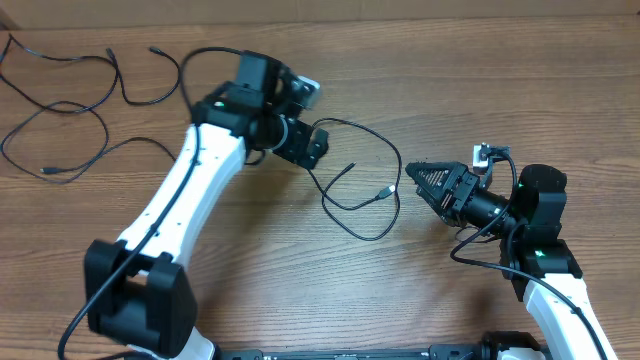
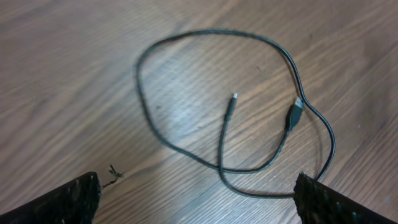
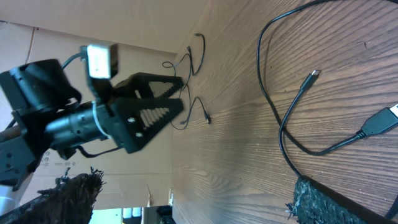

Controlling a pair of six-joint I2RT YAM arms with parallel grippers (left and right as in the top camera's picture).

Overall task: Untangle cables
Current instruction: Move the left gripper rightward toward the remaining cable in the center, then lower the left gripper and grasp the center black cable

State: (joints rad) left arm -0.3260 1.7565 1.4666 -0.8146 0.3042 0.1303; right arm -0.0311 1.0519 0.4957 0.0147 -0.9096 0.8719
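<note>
Both sets of jaws wide apart, nothing held. Left gripper [image 1: 316, 142] hovers at one side of looped cable [image 2: 211, 31], right gripper [image 1: 410, 176] opposite. I read this as flanking, one end each. Loop lies mid-table, crossing itself. Other cables [image 1: 75, 104] lie far left, well apart.

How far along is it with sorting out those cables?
Partly done, it seems. The other cables lie spread out at the far left, away from the rest. One USB cable lies alone in the middle, looped and crossing itself. The left hand and right hand are open and empty beside it. Straightening that loop looks left.
</note>
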